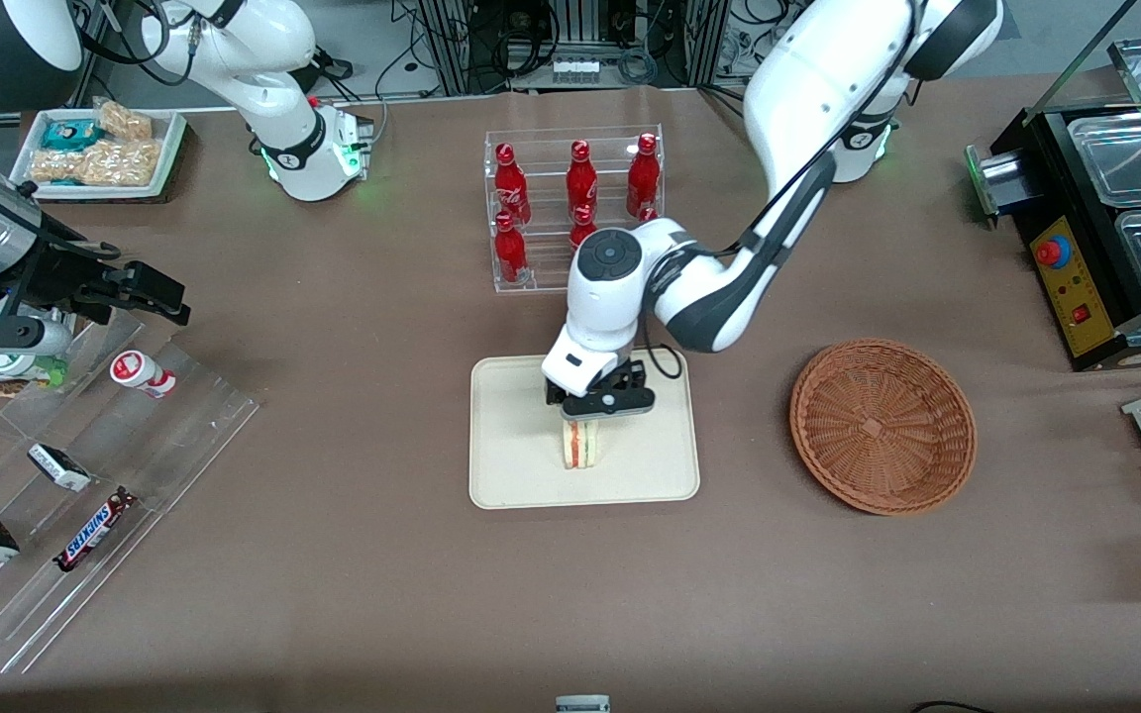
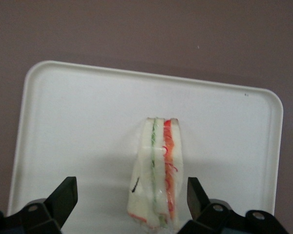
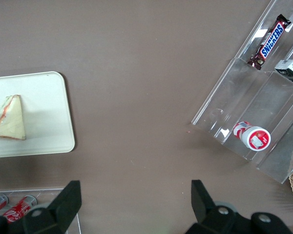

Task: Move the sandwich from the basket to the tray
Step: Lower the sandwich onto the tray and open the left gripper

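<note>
Cream tray (image 1: 521, 465) sits mid-counter, and we've got the sandwich (image 1: 581, 445) standing on its edge on it. Our tool (image 1: 598, 414) hangs right over the sandwich, fingers (image 2: 63, 197) spread wide and not touching it. Wicker basket (image 1: 882, 426) sits off toward the working arm's end.

Tool (image 1: 598, 416) over sandwich (image 1: 581, 446) top, front view.

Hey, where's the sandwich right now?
The sandwich stands on its edge on the tray, about in the middle. The open pincer is just above it, and the basket sits empty toward the working arm's end.
</note>
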Robot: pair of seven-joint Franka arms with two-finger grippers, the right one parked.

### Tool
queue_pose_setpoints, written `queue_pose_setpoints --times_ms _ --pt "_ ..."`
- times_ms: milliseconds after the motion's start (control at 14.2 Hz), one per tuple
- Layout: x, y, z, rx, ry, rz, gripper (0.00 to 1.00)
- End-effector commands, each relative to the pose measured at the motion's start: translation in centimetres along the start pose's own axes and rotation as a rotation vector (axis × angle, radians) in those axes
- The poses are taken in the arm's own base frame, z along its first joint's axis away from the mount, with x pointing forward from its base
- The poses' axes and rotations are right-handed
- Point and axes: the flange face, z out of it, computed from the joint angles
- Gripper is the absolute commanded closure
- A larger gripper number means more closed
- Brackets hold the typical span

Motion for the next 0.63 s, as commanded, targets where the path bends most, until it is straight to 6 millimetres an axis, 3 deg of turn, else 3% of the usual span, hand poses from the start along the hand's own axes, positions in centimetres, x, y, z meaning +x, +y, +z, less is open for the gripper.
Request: queue_pose_setpoints --times_ms 0,70,141,281,422,562 --pt "1.5 -1.6 -6.5 0.046 0.04 -0.022 0.0" --pt "1.6 -1.9 -8.1 0.05 0.046 -0.028 0.0" --pt "3.2 -3.6 -9.6 0.045 0.022 -0.088 0.0" --pt "4.2 -5.4 -12.2 0.066 0.015 -0.026 0.0" --pt "6.9 -10.2 -13.3 0.127 -0.064 -0.074 0.0" --pt "8.3 -14.0 -14.1 0.154 -0.118 -0.063 0.0"
